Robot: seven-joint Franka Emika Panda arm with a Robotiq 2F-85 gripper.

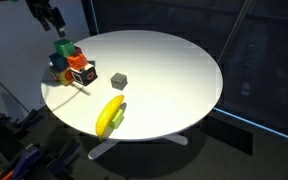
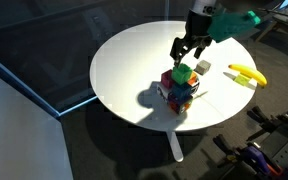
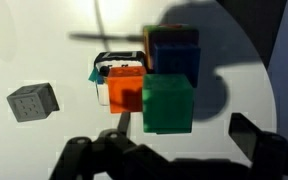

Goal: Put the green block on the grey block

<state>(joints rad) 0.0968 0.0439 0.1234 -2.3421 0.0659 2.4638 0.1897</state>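
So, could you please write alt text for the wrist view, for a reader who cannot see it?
Seen from above, a green block sits clustered with an orange block and a blue block on a white table. A grey block lies apart at the frame's left, and the dark fingers of the open gripper frame the bottom edge.

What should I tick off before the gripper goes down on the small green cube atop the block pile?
1. Gripper open and empty: ok.
2. Small bright green cube has its top uncovered: ok.
3. Gripper lined up above the green cube, in the wrist view and an exterior view: ok.
4. Finger room beside the blue block and orange block: cannot tell.
5. Small dark grey cube stands alone, top bare: ok.
6. Yellow banana-shaped toy lies off the route: ok.
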